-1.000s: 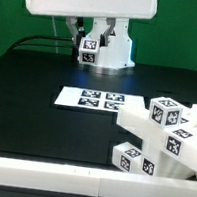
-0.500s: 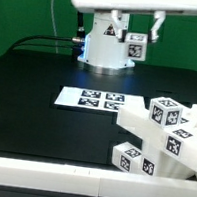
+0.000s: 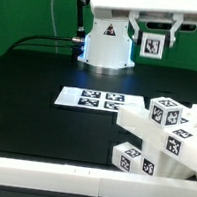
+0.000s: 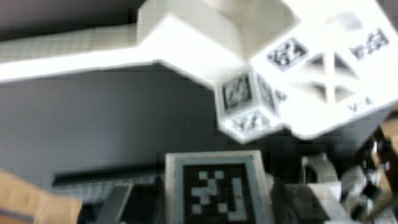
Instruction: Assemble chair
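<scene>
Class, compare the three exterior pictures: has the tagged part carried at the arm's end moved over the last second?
Yes. Against the fixed marker board, the tagged part has moved toward the exterior view's right, from beside the robot base to past it.

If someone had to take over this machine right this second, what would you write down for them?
Gripper: raised near the top of the exterior view, carrying a tagged piece; the jaws are closed on it.
Chair parts: white tagged blocks and panels piled at the exterior view's right, on the black table.
Marker board: flat, mid-table.
Done: the pile's pieces look partly joined.
Left: most of the assembly.
</scene>
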`<state>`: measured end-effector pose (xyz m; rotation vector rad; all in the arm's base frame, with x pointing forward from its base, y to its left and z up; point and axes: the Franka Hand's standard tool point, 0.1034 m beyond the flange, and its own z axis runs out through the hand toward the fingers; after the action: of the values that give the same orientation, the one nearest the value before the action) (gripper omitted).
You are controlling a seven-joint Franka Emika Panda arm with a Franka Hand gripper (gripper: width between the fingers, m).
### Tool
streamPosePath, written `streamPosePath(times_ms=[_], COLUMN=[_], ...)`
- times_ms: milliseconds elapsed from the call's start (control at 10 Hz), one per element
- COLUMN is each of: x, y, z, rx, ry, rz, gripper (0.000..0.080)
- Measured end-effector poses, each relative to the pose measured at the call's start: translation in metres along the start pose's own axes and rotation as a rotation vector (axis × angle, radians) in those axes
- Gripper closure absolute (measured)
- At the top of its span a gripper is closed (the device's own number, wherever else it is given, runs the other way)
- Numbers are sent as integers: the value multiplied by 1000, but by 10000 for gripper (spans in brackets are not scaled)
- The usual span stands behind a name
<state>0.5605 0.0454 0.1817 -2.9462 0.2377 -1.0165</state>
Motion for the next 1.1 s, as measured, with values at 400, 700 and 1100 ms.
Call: streamPosePath(times_ms=[400,700,1100], x=[-4,-9,-6], y=[-55,-56,-83], z=[23,25,43], rx=[32,24,37], ry=[-15,-20,-28], rz=[41,39,13], gripper=[517,517,517])
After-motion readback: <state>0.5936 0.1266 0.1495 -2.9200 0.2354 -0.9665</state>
